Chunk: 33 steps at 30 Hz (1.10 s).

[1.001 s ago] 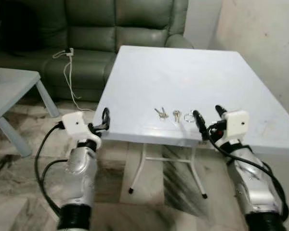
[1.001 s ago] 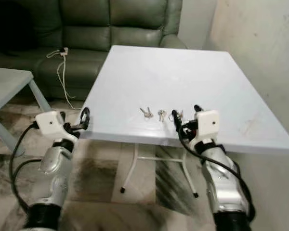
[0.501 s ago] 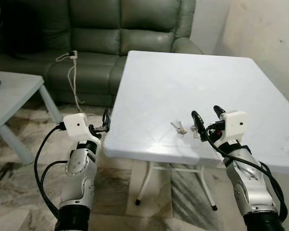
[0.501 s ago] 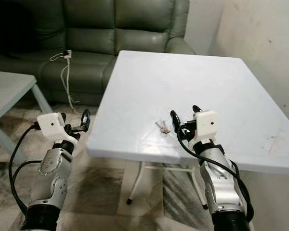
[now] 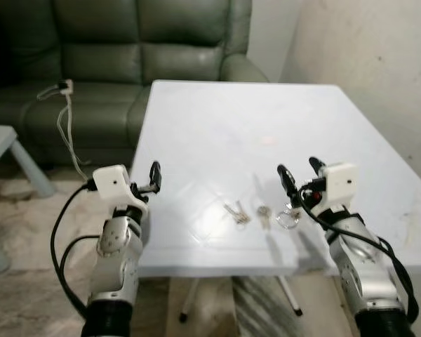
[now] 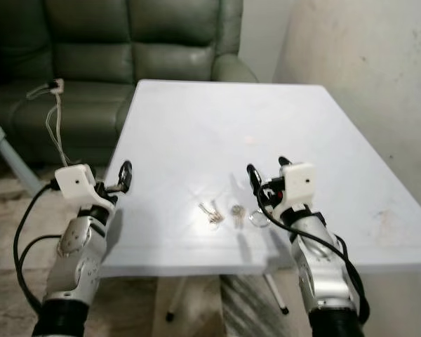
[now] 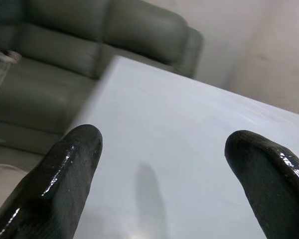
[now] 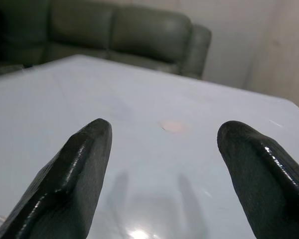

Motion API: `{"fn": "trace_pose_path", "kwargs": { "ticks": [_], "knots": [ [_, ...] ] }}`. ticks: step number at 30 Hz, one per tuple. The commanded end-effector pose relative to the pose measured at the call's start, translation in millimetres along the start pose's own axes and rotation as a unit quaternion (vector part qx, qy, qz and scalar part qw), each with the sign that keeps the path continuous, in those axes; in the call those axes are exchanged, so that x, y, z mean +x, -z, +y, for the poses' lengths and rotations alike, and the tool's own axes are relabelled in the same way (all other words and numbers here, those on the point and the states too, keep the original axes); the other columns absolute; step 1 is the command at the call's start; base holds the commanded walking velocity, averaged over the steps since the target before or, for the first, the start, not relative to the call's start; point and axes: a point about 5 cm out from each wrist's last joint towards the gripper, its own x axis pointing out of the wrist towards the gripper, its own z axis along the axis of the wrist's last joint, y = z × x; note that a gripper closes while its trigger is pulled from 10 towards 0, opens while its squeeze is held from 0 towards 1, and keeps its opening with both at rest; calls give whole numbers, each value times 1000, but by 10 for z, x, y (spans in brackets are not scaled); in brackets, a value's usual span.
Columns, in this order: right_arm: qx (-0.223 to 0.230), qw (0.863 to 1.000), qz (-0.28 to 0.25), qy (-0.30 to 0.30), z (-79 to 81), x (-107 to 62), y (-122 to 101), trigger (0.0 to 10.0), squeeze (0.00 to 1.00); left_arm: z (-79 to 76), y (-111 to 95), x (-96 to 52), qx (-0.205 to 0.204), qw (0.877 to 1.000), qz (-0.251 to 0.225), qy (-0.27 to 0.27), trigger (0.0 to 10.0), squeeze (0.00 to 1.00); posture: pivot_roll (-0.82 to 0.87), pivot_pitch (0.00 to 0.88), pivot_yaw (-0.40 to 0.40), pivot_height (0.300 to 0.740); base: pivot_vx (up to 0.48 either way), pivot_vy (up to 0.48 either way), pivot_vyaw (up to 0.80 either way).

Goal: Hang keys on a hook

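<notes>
**Both grippers raised over the table's near edge, keys lying loose between them**

Right gripper hovers above the near right part of the white table, its two black fingers spread wide and holding nothing. Its silver forearm rises from below, wrist bent so the fingers point forward and slightly up. Left gripper is held up at the table's near left edge on a similarly raised arm; the left wrist view shows its fingers wide apart and empty.

On the tabletop, near the front edge, lie the keys: a pair of small silvery keys splayed together, and just to their right two keys side by side. A metal key ring lies flat further right, directly below the right gripper's fingers.

Beyond the table's far left stands a dark green sofa with a white cable draped over its seat.
</notes>
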Motion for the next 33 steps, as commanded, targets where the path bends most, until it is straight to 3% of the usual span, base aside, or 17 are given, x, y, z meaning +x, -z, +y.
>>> {"fn": "trace_pose_path", "kwargs": {
  "ticks": [1,7,17,33],
  "knots": [
    [4,1000,-7,-4,10,21,-45,10000,0,10,-44,3,11,1000,-7,3,10000,0,22,0,-74,740,0,0,0],
    [-2,1000,9,-20,-6,-1,-4,10000,0,-74,-46,-19,25,999,-6,24,10000,0,17,0,-76,740,0,0,0],
    [-31,997,24,-65,-72,-25,13,10000,0,-407,27,-156,29,995,0,91,10000,0,17,23,-82,740,0,0,0],
    [-60,985,46,-154,31,-36,85,10000,0,-680,101,-358,51,985,11,165,10000,0,26,36,-99,740,0,0,0]
  ]
}}
